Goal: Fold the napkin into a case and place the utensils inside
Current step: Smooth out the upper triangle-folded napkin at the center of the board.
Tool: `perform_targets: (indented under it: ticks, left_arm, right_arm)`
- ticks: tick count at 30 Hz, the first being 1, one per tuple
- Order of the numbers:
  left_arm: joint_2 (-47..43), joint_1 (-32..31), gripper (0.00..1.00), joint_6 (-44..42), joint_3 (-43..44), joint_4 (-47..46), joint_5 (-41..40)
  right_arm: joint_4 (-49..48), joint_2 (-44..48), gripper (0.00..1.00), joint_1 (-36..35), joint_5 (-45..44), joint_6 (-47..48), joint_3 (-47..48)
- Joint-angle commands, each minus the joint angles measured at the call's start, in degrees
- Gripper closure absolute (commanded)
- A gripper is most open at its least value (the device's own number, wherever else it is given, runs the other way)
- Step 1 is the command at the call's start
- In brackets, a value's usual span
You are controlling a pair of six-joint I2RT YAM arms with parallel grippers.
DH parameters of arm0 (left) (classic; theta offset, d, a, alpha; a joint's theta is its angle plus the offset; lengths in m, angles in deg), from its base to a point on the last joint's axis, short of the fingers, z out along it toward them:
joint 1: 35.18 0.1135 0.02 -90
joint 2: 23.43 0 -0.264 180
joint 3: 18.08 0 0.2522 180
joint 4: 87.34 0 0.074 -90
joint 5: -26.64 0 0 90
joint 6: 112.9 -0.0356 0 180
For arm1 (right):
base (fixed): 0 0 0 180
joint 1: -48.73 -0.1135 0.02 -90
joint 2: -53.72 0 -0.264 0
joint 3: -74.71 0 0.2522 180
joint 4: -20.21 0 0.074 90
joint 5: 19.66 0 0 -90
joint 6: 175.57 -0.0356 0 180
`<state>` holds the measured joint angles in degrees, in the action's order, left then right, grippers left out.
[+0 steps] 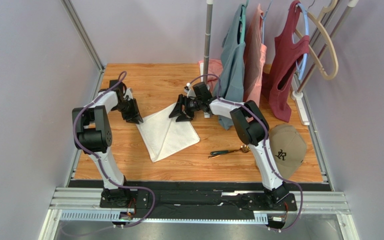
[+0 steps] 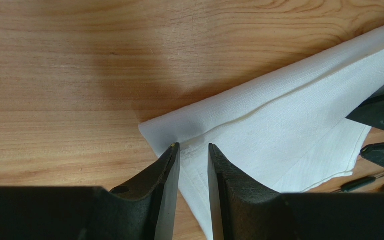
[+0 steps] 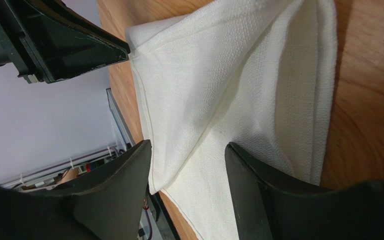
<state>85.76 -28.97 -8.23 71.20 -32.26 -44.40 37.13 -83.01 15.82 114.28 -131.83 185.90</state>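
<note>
The white napkin [image 1: 166, 131] lies on the wooden table, partly folded, with a diagonal crease across it. My left gripper [image 1: 135, 119] stands at its far left corner; in the left wrist view [image 2: 194, 146] the jaws are a narrow gap apart over the napkin's hemmed corner [image 2: 279, 120]. My right gripper [image 1: 178, 115] is wide open at the napkin's far right corner, with the cloth [image 3: 239, 90] lying below its jaws [image 3: 189, 145]. The utensils [image 1: 229, 151], with dark handles and gold heads, lie on the table to the right of the napkin.
A tan cap [image 1: 286, 147] lies at the right front. Shirts [image 1: 239, 55] hang on a rack at the back right, close behind my right arm. A pink cloth [image 1: 210, 67] lies at the back. Metal rails run along the table's sides.
</note>
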Motion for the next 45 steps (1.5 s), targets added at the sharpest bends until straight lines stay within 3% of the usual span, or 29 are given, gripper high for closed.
perform_targets:
  ticks: [1,10,14,19,23,45]
  left_arm:
    - [0.59,-0.42,0.65,-2.02,1.91,0.08,-0.68]
    - [-0.55,-1.3,0.61,-2.55,0.76,1.04,-3.75]
    - [0.67,-1.56,0.65,-2.55,1.2,0.96,-2.44]
    - [0.24,-1.65,0.81,-1.76,1.73,0.69,-1.38]
    - [-2.13,-1.56,1.0,-1.14,2.08,0.95,-4.63]
    - [2.87,-1.47,1.0,-1.32,6.74,3.85,-8.24]
  right_arm:
    - [-1.4,2.25,0.39,-0.23,0.44,0.65,0.31]
    - [-1.67,1.46,0.39,-0.23,0.88,0.21,0.66]
    - [-1.84,1.55,0.39,-0.14,1.06,0.03,0.83]
    - [-1.4,1.81,0.39,-0.23,0.88,0.64,0.48]
    - [-1.14,1.64,0.39,-0.23,0.79,1.0,0.48]
    - [-0.7,0.94,0.39,-0.14,1.14,1.0,1.45]
